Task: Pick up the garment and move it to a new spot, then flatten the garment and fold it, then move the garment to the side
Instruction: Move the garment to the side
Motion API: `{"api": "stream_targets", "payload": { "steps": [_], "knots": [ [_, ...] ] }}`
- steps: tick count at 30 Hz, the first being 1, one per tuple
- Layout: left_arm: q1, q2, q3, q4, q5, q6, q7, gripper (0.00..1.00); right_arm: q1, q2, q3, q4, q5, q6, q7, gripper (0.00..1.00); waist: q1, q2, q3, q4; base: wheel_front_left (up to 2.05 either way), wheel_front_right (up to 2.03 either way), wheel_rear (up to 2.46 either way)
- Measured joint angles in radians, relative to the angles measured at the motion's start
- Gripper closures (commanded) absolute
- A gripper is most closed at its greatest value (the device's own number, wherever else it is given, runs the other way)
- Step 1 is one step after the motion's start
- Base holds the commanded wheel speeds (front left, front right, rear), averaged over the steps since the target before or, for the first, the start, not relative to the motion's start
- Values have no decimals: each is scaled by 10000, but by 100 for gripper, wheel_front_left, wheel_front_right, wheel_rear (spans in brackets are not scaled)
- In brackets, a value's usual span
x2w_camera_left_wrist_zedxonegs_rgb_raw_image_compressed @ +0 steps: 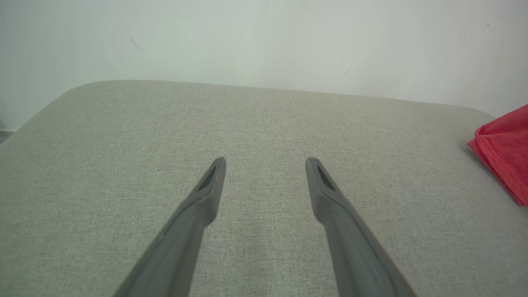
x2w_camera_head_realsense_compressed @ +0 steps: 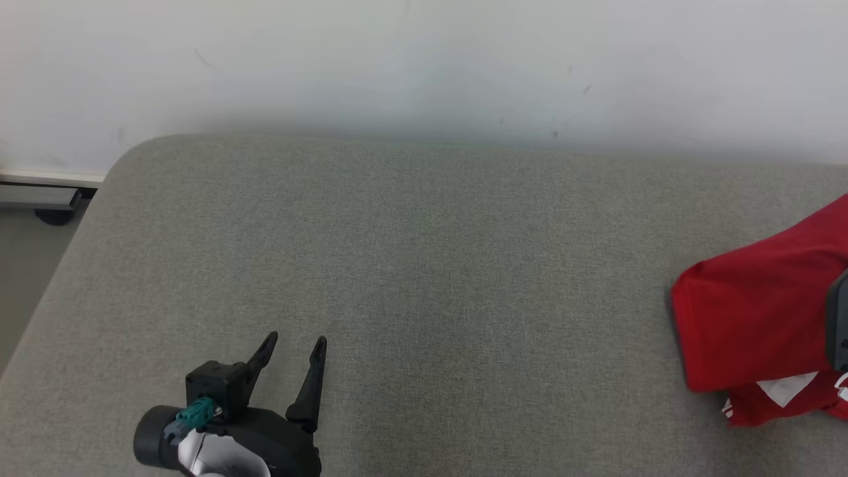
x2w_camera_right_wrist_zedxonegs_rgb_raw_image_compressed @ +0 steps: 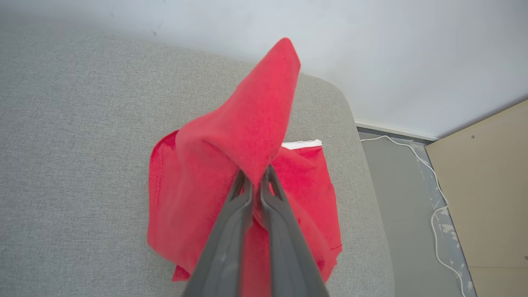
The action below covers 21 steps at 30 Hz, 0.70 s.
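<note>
At far right end of grey fabric surface (x2w_camera_head_realsense_compressed: 424,265): red garment (x2w_camera_head_realsense_compressed: 748,318), bunched, cut off by right edge of head view. Pinched by right tool (x2w_camera_right_wrist_zedxonegs_rgb_raw_image_compressed: 255,171), fingers (x2w_camera_right_wrist_zedxonegs_rgb_raw_image_compressed: 222,243) closed tight on a fold of the red cloth, almost meeting. From the pinch, rises as a tapering peak. Long axis of that raised fold running from the fingertips away toward the pale wall (x2w_camera_right_wrist_zedxonegs_rgb_raw_image_compressed: 371,49), tip pointing at the wall and leaning slightly right in right wrist view. Below the peak, spreads in loose layers on the surface, close to its rounded right corner, a stitched hem along the left side of that view. White strip (x2w_camera_right_wrist_zedxonegs_rgb_raw_image_compressed: 301,144) showing at the far edge of the heap; white patch (x2w_camera_head_realsense_compressed: 785,387) at the near lower edge in head view. Left tool (x2w_camera_head_realsense_compressed: 296,338) at lower left of head view, well apart from garment, fingers spread wide, holding nothing, pointing toward the wall over bare grey fabric; contact with the surface not clear. In left wrist view, a red corner at far right, lying on the surface. Beyond right end of surface: grey floor (x2w_camera_right_wrist_zedxonegs_rgb_raw_image_compressed: 404,206), white cable (x2w_camera_right_wrist_zedxonegs_rgb_raw_image_compressed: 432,225), beige panel (x2w_camera_right_wrist_zedxonegs_rgb_raw_image_compressed: 486,185).
</note>
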Motion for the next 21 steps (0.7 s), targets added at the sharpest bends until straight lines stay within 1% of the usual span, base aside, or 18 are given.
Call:
{"api": "stream_targets", "payload": {
  "steps": [11,17,21],
  "knots": [
    [-201,23,15,35,12,0,2,0,-203,-100,-198,-77,-12,0,178,100,0,0,247,-366,0,0,0],
    [-339,40,-6,19,13,-6,15,0,-260,-422,-395,244,-12,12,186,100,0,0,302,-591,0,0,0],
    [-389,23,-77,6,44,-84,92,0,-412,-719,-562,441,-12,96,88,100,0,0,428,-660,0,0,0]
  ]
}}
